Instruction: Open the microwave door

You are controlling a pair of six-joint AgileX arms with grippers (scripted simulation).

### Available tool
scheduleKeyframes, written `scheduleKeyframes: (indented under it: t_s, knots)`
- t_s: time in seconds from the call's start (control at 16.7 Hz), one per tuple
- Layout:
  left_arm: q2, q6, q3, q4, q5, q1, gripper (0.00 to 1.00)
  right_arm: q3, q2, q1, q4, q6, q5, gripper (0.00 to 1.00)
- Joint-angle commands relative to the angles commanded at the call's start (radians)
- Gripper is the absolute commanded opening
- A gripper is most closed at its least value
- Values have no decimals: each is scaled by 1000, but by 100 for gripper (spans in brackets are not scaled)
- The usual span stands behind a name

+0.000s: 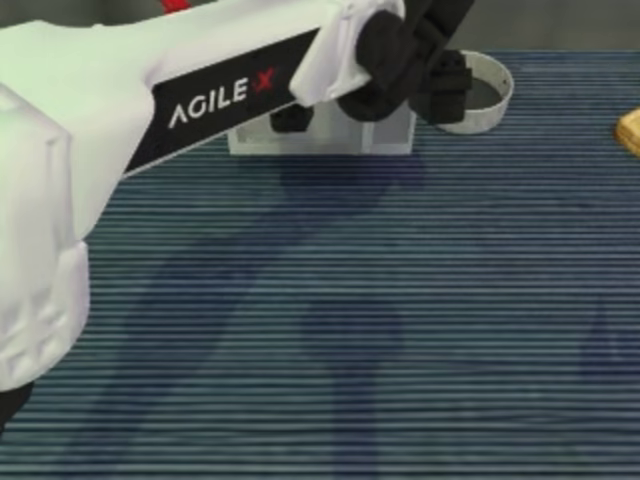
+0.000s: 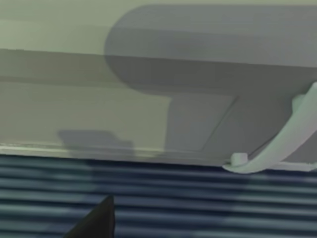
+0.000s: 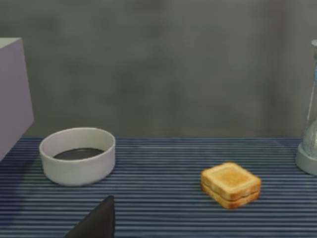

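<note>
A: How many things are on the table point(image 1: 330, 330)?

B: One microwave point(image 1: 322, 135) at 12 o'clock in the top view, one bowl point(image 1: 478, 95) just beside it toward 1 o'clock, and one toast stack point(image 1: 629, 131) at the 3 o'clock edge. The right wrist view also shows one glass vessel point(image 3: 308, 144), cut by the frame.

A: And the door?

B: The door point(image 2: 114, 119) faces 6 o'clock, flush with the box. Its handle point(image 2: 285, 144) shows in the left wrist view, untouched.

A: Grippers?

B: The left gripper point(image 1: 420, 65) hangs over the microwave's bowl-side end; whether it is open or closed cannot be told. The right gripper is out of the top view.

A: Room?

B: The whole striped surface from the door toward 6 o'clock lies bare.
</note>
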Motion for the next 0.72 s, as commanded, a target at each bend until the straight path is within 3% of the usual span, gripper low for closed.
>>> scheduleKeyframes:
  t_s: [0.72]
  knots:
    - [212,62,119,119,41,67,100,0,0,0,0,0,0,100]
